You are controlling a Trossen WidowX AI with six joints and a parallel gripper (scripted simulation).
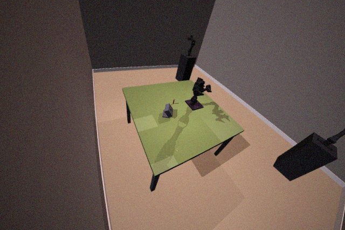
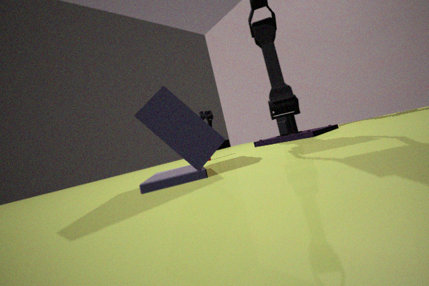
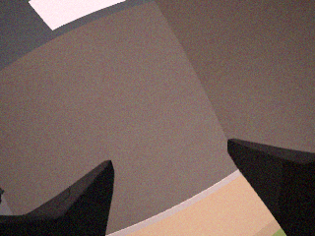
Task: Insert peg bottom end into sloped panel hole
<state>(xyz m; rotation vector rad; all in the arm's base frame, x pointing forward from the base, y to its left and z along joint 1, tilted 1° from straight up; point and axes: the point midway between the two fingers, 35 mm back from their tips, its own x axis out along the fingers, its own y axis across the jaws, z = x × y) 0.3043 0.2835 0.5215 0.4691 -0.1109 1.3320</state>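
A thin red peg (image 1: 173,101) stands on the green table (image 1: 144,96) (image 2: 277,224), with a thin shadow beside it. Only a tiny red bit of the peg (image 2: 209,159) shows in the exterior view, at the panel's lower edge. The grey sloped panel (image 1: 167,109) (image 2: 179,128) leans on a flat base beside the peg. A small dark hole (image 1: 170,109) shows in its face; its shape is too small to tell. My gripper (image 3: 172,156) is open and empty, fingers wide apart. The arm is raised above its base, well away from the peg, and the wrist view shows mostly wall.
The arm's dark purple base plate (image 1: 198,106) (image 2: 301,135) sits on the table, to the right of the peg and panel in the top view. Black pedestals (image 1: 185,67) (image 1: 303,156) carrying other dark arms stand on the floor beyond the table.
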